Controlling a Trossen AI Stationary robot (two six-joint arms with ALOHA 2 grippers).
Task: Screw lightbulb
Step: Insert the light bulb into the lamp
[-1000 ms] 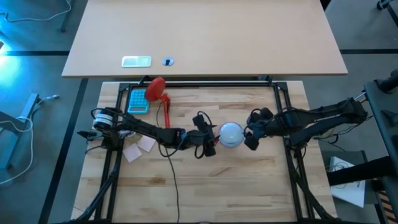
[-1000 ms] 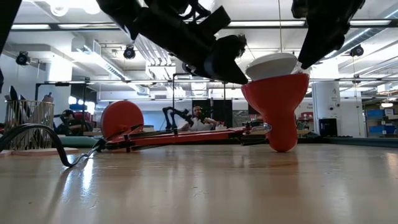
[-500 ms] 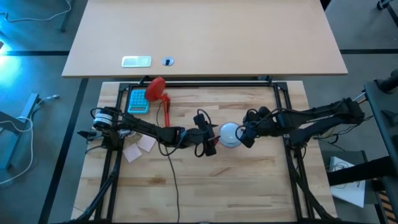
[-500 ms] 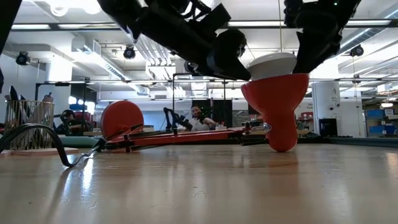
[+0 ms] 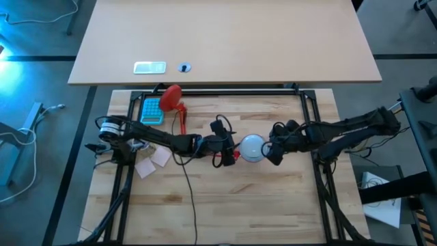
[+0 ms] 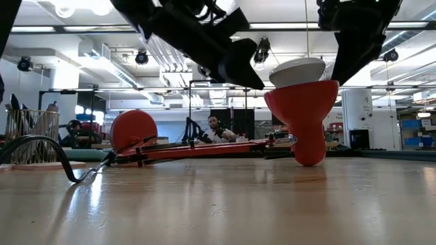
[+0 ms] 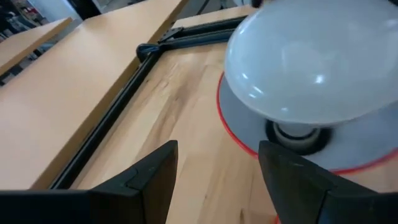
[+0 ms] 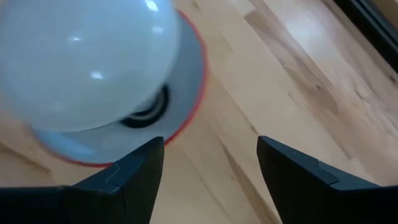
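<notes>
I see the lightbulb (image 5: 252, 145) sitting base-down in the red lamp shade (image 6: 303, 116) at mid-surface, apparently not yet snug. My right gripper (image 5: 268, 149) sits at its 3 o'clock, fingers spread wide and holding nothing; my left gripper (image 5: 224, 147) waits at 9 o'clock, equally open and empty. I'd close the right squarely on the glass and twist gently, keeping it upright. There's open wood toward 6 o'clock; the lamp's cable (image 5: 186, 184) trails there.

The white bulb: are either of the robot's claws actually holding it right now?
Apart. Each wrist view shows the lightbulb seated in the red lamp shade, ahead of open fingers, with bare table between them.
</notes>
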